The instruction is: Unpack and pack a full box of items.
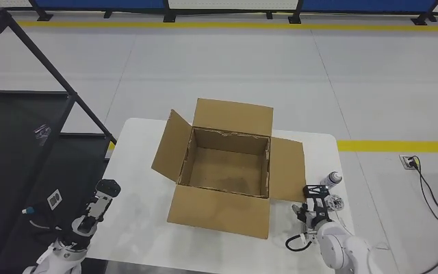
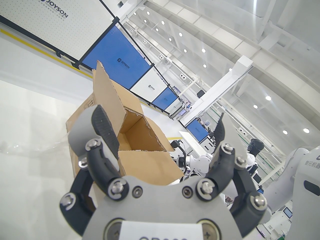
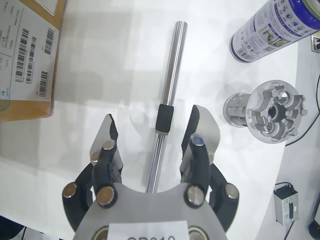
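1. My left claw [image 2: 160, 118] is spread wide and grips nothing. It hangs over the near left part of the surface [image 1: 137, 212], angled up toward the cardboard box [image 1: 226, 164].
2. The box sits in the middle of the surface with all four flaps folded outward. From above I see its bare cardboard floor.
3. My right claw [image 3: 153, 116] is also wide apart and grips nothing. It is over the near right part of the surface, just beyond the box's right flap.
4. A metal rod [image 3: 172, 76] lies flat on the surface and runs lengthwise between my right fingers [image 3: 200, 126]. There is a gap on each side, so neither pad touches it.
5. A black band [image 3: 164, 121] wraps the rod, about level with my right fingertips.
6. A spray can [image 3: 270, 18] with a blue and white label stands upright close to the right edge of the surface, on the far side of my right claw.
7. A cast metal part [image 3: 265, 116] with a notched flange stands upright, nearer to me than the can. It is apart from both the can and the rod.
8. A labelled flap of the box lies on the other side of the rod from the can and the part.
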Action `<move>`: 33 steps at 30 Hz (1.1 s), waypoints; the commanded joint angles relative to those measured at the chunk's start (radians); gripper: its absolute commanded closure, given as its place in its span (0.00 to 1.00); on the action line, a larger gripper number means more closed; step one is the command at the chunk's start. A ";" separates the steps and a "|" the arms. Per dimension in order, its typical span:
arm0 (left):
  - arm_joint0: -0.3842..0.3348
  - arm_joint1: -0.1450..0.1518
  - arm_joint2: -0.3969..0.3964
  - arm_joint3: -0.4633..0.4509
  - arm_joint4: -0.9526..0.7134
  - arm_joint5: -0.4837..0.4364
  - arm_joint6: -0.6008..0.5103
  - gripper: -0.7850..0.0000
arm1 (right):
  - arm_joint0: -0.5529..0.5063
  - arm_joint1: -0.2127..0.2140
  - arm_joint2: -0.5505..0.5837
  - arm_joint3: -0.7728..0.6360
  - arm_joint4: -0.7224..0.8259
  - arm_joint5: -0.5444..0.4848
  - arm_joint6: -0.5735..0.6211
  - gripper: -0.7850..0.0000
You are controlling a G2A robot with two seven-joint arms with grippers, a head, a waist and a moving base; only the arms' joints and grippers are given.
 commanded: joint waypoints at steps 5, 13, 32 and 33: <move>0.000 0.000 0.000 0.000 0.000 0.000 0.000 0.00 | 0.012 0.002 0.003 0.026 0.009 -0.003 0.007 0.39; 0.000 0.000 0.000 0.000 0.000 0.000 0.000 0.00 | 0.034 0.003 -0.012 0.047 -0.033 0.028 0.055 0.42; 0.000 0.000 0.000 0.000 0.000 0.000 0.000 0.00 | 0.087 0.002 -0.028 0.093 -0.060 0.060 0.106 1.00; 0.000 0.000 0.000 0.000 0.000 0.000 0.000 0.00 | 0.086 0.002 -0.026 0.090 -0.061 0.060 0.108 1.00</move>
